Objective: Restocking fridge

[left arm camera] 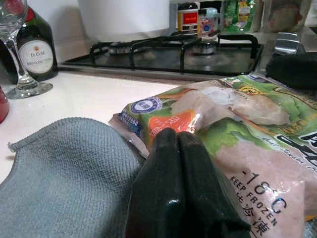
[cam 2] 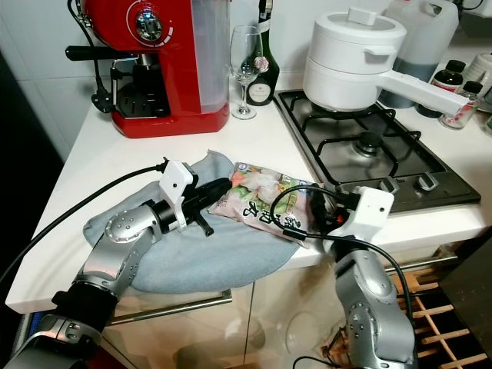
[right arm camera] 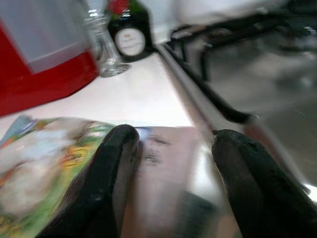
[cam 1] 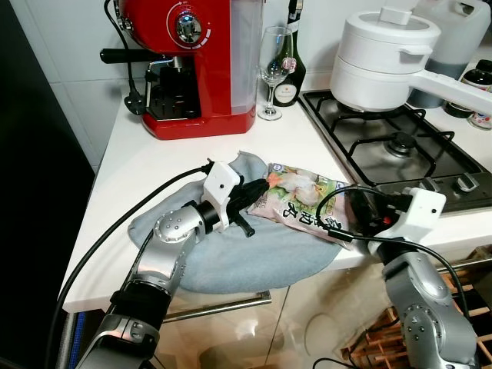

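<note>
Frozen bag (cam 1: pixel 304 197) lies mid-frame on our grey cloth (cam 1: pixel 254 257), near the counter edge. We press the left gripper (cam 1: pixel 257 190), fingers together, on its near end to steady it, while our right gripper (right arm camera: pixel 173 148) straddles the other end, fingers wide.

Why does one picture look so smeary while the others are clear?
The right wrist view is blurred: the frozen food bag and stove smear. The left wrist view shows the bag's print crisply. Both eye views are sharp, with soft glare on the red coffee machine.
</note>
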### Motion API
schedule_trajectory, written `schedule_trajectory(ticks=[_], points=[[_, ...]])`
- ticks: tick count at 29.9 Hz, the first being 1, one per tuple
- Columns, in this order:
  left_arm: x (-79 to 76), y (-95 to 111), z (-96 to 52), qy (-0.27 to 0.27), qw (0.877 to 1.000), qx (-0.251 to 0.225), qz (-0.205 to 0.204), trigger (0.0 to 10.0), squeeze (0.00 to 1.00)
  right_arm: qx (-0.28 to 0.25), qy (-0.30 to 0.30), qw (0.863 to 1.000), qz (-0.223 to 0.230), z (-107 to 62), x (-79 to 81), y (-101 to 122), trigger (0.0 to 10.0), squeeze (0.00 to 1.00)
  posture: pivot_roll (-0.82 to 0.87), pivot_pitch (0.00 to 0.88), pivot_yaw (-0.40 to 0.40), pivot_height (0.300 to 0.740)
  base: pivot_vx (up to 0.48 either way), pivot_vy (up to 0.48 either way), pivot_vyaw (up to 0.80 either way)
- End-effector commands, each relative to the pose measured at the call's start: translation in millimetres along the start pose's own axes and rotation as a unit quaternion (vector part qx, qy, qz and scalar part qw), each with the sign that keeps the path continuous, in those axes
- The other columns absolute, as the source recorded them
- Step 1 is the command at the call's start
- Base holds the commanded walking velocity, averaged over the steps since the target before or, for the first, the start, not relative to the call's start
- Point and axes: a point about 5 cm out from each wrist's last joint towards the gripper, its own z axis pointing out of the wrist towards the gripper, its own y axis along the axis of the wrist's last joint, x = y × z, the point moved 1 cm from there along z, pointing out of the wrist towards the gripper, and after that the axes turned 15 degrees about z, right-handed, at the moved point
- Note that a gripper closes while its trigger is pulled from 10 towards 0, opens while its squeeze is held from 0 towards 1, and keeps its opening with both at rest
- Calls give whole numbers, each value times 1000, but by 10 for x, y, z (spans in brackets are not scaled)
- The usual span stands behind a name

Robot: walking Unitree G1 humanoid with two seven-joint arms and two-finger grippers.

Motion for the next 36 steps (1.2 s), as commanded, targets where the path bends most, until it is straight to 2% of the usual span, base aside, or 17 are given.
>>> schedule_trajectory(ticks=[1,2,3,4,5,7,10,12,15,16,22,25,31,32,34,35,36], points=[[-105,-227,-94,-16,999,45,-10,10000,0,-31,6,998,-57,-4,28,107,10000,0,-151,0,-7,740,0,0,0],[-105,-226,-93,-15,999,44,-9,10000,0,-42,-3,995,-92,-6,16,137,10000,0,-154,0,-7,740,0,0,0],[-111,-224,-88,-15,999,43,-7,10000,0,-49,-2,992,-118,-13,22,151,10000,635,-155,0,-7,740,0,0,0],[-114,-224,-85,-15,999,43,-6,10000,0,-53,0,990,-133,-18,26,158,10000,635,-155,0,-7,740,0,0,0],[-119,-224,-81,-15,999,42,-6,10000,0,-58,5,985,-161,-26,39,162,10000,1000,-155,0,-7,740,0,0,0],[-133,-218,-73,-18,999,42,2,10000,0,-76,8,975,-210,-57,60,178,10000,1000,-156,0,-10,740,0,0,0],[-124,-215,-79,-18,999,43,14,10000,0,-83,-1,971,-225,-89,47,157,10000,1000,-154,0,-11,740,0,0,0],[-73,-253,-138,-17,997,53,46,10000,0,-90,-1,968,-232,-139,64,109,10000,1000,-154,0,-10,740,0,0,0],[-57,-285,-182,-21,996,60,67,10000,0,-96,1,966,-238,-159,76,104,10000,1000,-154,0,-11,740,0,0,0],[-47,-339,-267,-33,993,70,86,10000,0,-105,-2,963,-247,-185,71,116,10000,1000,-156,0,-11,740,0,0,0],[31,-438,-440,-51,985,96,135,10000,0,-108,-5,964,-243,-209,44,117,10000,1000,-157,0,-8,740,0,0,0],[223,-453,-532,-34,979,115,163,10000,0,-105,4,968,-229,-224,45,102,10000,1000,-155,0,-9,740,0,0,0],[475,-351,-536,3,976,111,189,10000,0,-71,38,967,-240,-268,54,17,10000,1000,-153,0,-10,740,0,0,0],[574,-283,-505,21,974,103,202,10000,0,-56,55,968,-239,-281,56,-9,10000,0,-153,0,-12,740,0,0,0],[596,-268,-495,25,973,100,205,10000,0,-54,59,968,-238,-282,57,-10,10000,0,-153,0,-12,740,0,0,0],[628,-237,-469,31,973,95,208,10000,0,-39,65,981,-177,-276,74,-13,10000,0,-155,0,-13,740,0,0,0],[628,-237,-469,31,973,95,208,10000,0,-39,65,981,-177,-276,74,-13,10000,0,-155,0,-13,740,0,0,0]])
